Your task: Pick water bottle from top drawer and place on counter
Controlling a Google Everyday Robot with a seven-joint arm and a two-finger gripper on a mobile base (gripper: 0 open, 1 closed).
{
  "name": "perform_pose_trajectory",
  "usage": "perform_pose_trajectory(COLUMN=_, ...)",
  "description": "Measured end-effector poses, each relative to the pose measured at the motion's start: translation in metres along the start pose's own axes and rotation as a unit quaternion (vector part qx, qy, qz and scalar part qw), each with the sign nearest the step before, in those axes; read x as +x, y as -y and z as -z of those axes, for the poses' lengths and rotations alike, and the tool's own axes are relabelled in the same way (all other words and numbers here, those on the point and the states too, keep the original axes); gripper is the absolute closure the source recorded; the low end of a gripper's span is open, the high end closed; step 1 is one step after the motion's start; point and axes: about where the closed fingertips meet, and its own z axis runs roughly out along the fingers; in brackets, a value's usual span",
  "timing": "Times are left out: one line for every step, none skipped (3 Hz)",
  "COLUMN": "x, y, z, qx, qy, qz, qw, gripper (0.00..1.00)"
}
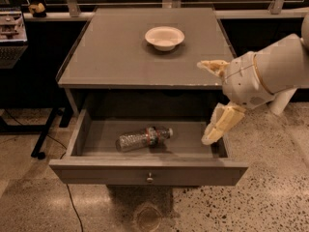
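The water bottle [144, 137] lies on its side in the open top drawer [96, 170], cap toward the right, label band near its middle. The drawer is pulled out, its small knob at front centre. The counter [116, 52] is the grey cabinet top above it. My gripper [207, 103] is at the drawer's right end, to the right of the bottle and apart from it. Its two pale fingers are spread wide: one [213, 65] over the counter's right front corner, the other [222, 124] hanging into the drawer. It holds nothing.
A white bowl [164, 37] sits on the counter toward the back. A dark shelf with items [12, 33] stands at the left. A black cable and stand legs [46, 139] are on the speckled floor left of the cabinet.
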Motion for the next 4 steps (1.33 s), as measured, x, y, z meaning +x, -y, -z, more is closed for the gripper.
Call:
perform_pose_trajectory(x=0.005, y=-0.003, z=-0.032, qx=0.009, qy=0.019, qz=-0.015, qw=0.9997, gripper=0.0)
perform_pose_trajectory(x=0.01, y=-0.003, z=-0.064, qx=0.002, qy=0.034, qz=-0.024, qw=0.9991, gripper=0.0)
perform_pose_trajectory(x=0.006, y=0.004, z=-0.122, qx=-0.032, qy=0.063, qz=-0.025, qw=0.9972, gripper=0.0)
perform_pose_trajectory(x=0.007, y=0.003, z=-0.123, qx=-0.033, qy=0.064, qz=-0.025, qw=0.9971, gripper=0.0)
